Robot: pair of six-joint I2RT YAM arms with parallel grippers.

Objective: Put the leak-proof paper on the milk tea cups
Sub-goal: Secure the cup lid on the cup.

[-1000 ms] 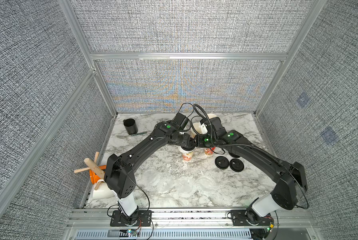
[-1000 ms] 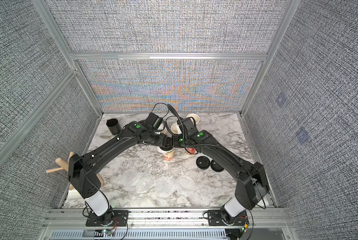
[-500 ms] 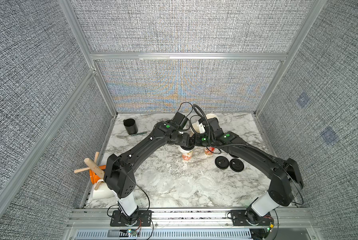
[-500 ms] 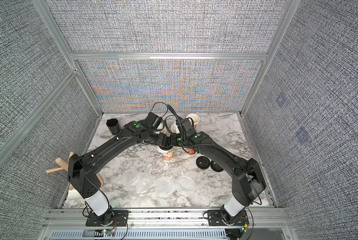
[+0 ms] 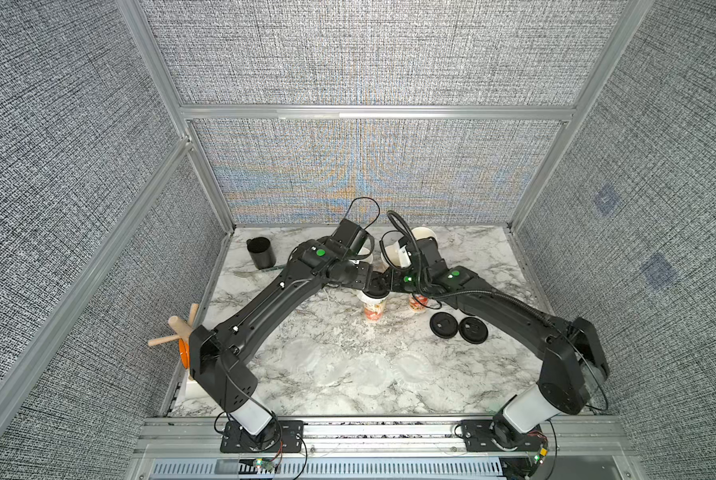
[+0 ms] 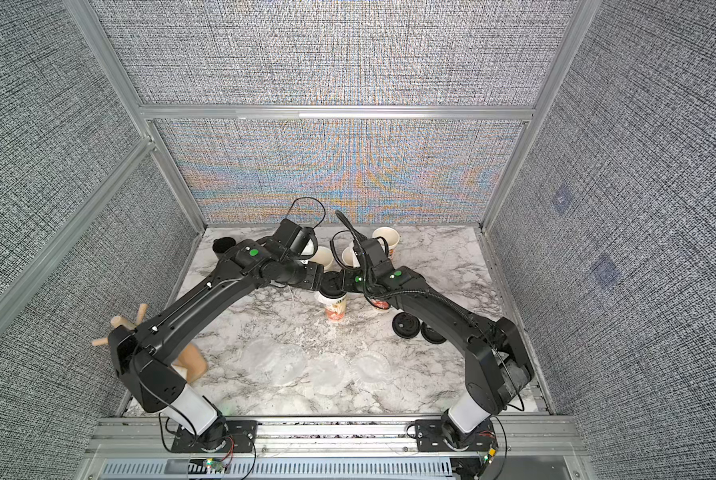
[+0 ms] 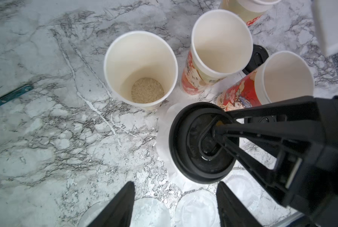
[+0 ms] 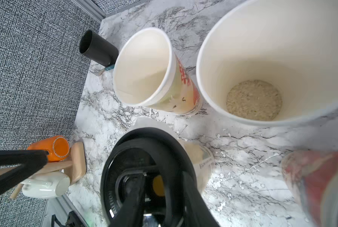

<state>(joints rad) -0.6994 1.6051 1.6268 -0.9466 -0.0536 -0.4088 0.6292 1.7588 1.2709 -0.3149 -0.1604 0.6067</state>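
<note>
Directly ahead of the left gripper [image 7: 176, 183], jaws spread, leak-proof paper [image 7: 162, 141] sits under a black lid [image 7: 185, 153] on a milk tea cup [image 5: 375, 311]. Right gripper [image 7: 217, 127], jaws part open, bears on that lid; grip undetermined. Spare sheets [image 7: 152, 213] lie beneath the left jaws.

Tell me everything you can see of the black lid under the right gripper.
The black lid is round, glossy plastic with a raised rim and a sunken centre. It sits on a printed cup, a white paper sheet sticking out beneath it. The right gripper has its tips on either side of the rim; gripping or pressing, I cannot tell.
</note>
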